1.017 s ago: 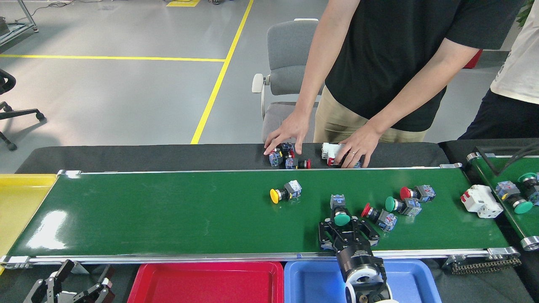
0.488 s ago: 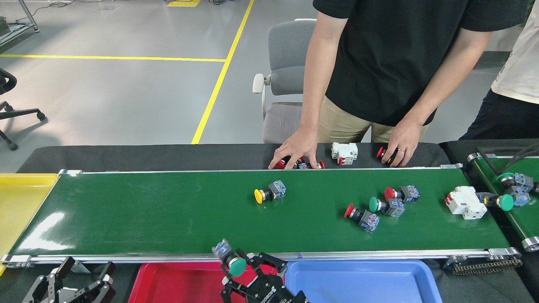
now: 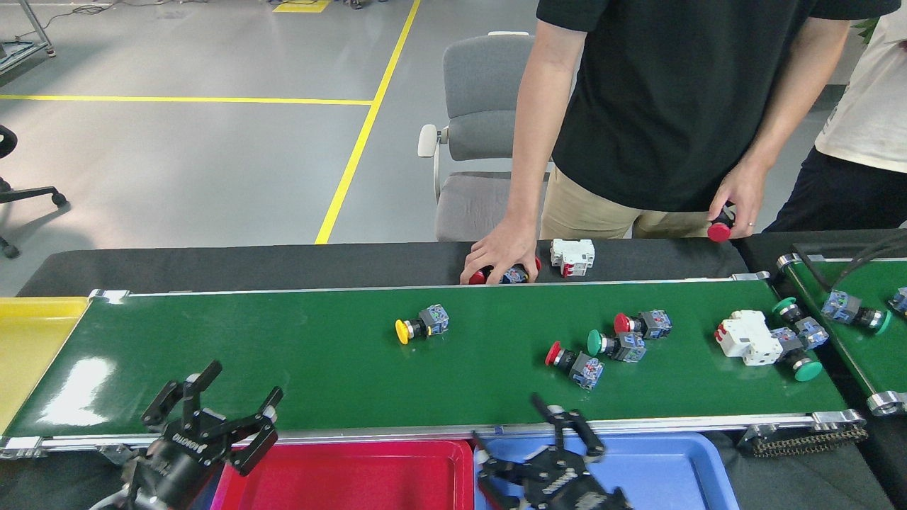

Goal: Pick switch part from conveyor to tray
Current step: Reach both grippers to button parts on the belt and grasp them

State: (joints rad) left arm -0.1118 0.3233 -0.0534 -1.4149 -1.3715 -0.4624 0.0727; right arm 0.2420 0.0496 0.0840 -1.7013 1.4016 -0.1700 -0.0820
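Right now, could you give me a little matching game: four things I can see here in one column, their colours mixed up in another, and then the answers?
Things:
1. tray nearest the left end effector
2. tray under the right end effector
3. tray at the conveyor's left end
4. lone push-button switch mid-belt, its cap

Colours:
A. blue
B. yellow
C. red
D. yellow

Pairs:
1-C: the red tray.
2-A: the blue tray.
3-B or D: the yellow tray.
4-D or B: the yellow-capped switch.
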